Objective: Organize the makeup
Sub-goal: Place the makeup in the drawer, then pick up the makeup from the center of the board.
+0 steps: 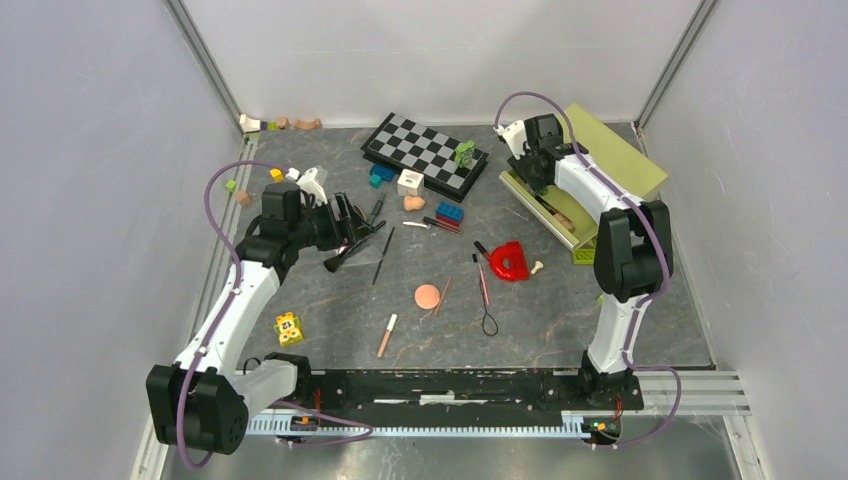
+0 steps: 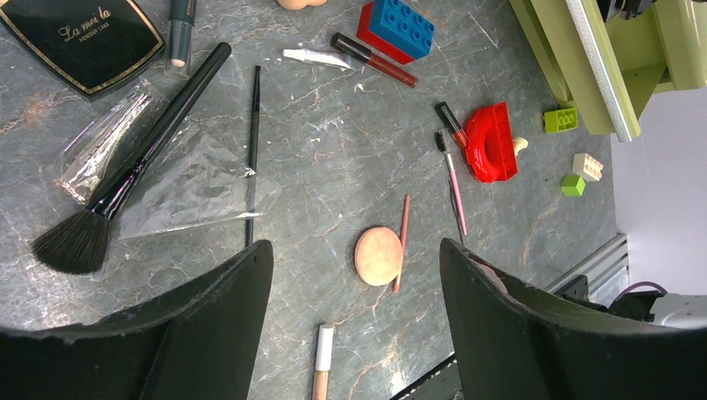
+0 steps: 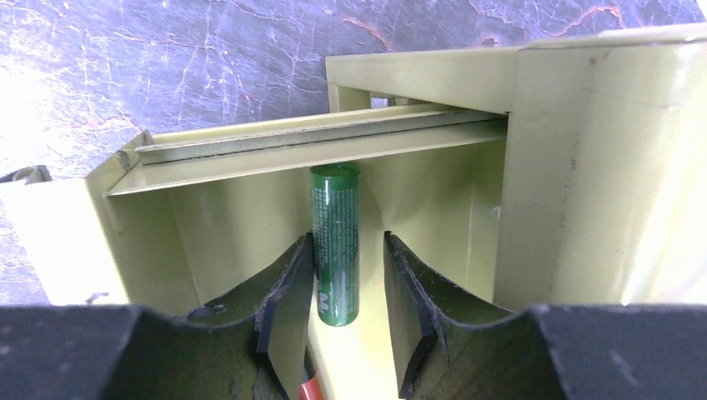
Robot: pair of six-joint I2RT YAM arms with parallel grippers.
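Green cosmetic tube (image 3: 335, 250) lies inside the olive case (image 3: 233, 217), at 2 o'clock on the table (image 1: 600, 310). My right gripper (image 3: 348, 239) straddles it with jaws parted and a gap on one side, so I judge it released. My left gripper (image 2: 357, 247) hangs spread and empty. Most remains to stow: powder brush (image 2: 133, 167) and compact (image 2: 83, 37) at 9 o'clock, peach puff (image 2: 378, 256) and pink pencil (image 2: 403, 242) centrally, concealer stick (image 2: 323, 371) at 6 o'clock.

Peach puff (image 1: 427, 296) lies just beside a thin pencil (image 1: 442, 296) (nearly touching), red piece (image 1: 510, 262) nearby.
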